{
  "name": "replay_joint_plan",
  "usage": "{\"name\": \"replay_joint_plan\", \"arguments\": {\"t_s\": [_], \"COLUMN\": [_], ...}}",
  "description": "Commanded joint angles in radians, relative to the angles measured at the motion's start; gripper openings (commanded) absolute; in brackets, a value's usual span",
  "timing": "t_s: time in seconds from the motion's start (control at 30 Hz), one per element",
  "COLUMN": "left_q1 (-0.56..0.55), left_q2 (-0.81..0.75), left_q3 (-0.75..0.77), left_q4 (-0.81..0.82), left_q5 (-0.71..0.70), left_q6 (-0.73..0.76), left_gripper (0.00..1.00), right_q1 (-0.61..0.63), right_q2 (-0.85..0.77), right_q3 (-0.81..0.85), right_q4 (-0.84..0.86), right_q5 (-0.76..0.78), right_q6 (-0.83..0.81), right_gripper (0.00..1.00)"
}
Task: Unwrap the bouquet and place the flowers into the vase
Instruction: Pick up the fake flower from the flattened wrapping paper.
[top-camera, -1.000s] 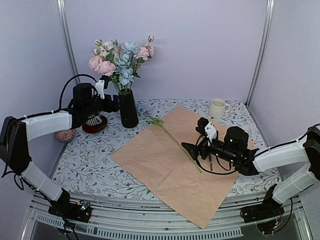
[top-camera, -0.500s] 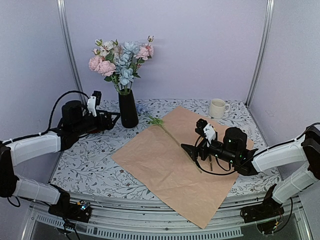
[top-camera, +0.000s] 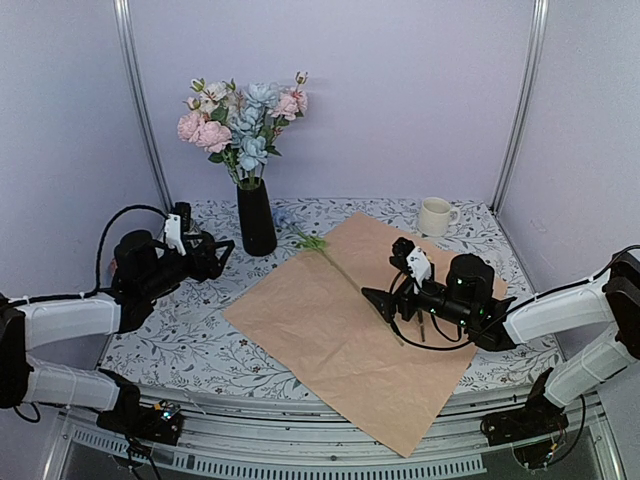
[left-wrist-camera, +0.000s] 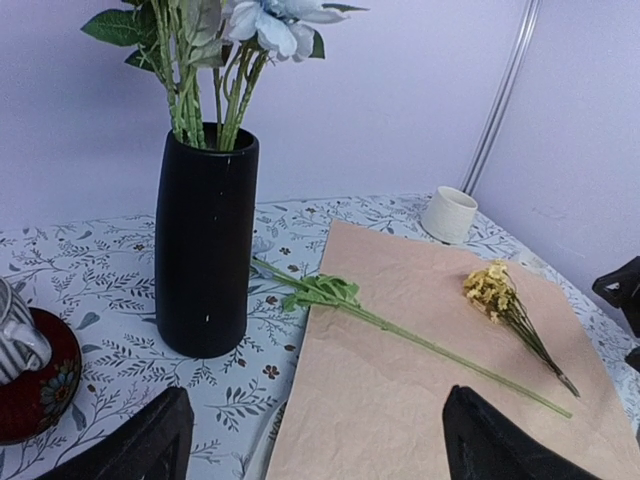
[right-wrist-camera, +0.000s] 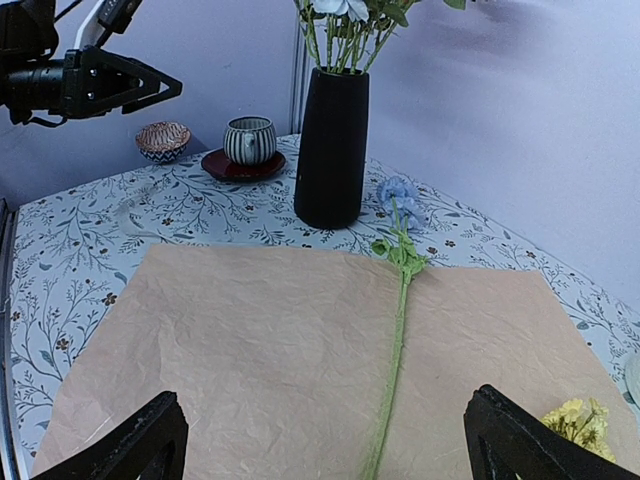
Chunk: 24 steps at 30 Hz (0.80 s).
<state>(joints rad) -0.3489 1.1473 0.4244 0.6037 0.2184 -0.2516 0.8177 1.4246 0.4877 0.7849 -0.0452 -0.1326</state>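
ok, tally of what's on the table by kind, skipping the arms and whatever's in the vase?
Black vase: 1
Cream mug: 1
Striped cup: 1
Red saucer: 1
Small bowl: 1
Paper sheet: 1
Blue-flowered stem: 1
Yellow sprig: 1
Total: 8

No readable text, label, brand, number or sign is found in any view; only a leaf pattern is printed on the table (top-camera: 190, 320).

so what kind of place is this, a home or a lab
Most likely a robot test booth, not a home: plain lilac wall panels joined by metal posts box in one table, two robot arms are bolted to its near edge, and the vase and mug look like staged props.
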Motion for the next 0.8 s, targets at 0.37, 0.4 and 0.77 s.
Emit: {"name": "replay_joint_plan", "arguments": {"t_s": [0.37, 0.4, 0.77], "left_q1": [-0.014, -0.013, -0.015], "left_q2": [-0.035, -0.040, -0.066], "left_q3": [-0.038, -0.038, -0.051], "left_q4": [0.107, 0.103, 0.099], "left_q5": [-0.020, -0.022, -0.040], "left_q6": [-0.017, -0.017, -0.009], "left_gripper": [0.88, 0.89, 0.89], "right_q1": [-0.002, -0.002, -0.003], "right_q2": [0.036, 0.036, 0.038], "right_q3": [0.046, 0.047, 0.048], "right_q4": [0.006, 0.005, 0.005], "right_q5": [-0.003, -0.003, -0.005], "right_q6": [-0.012, -0.012, -0.011], "right_gripper": [0.99, 0.99, 0.99]}}
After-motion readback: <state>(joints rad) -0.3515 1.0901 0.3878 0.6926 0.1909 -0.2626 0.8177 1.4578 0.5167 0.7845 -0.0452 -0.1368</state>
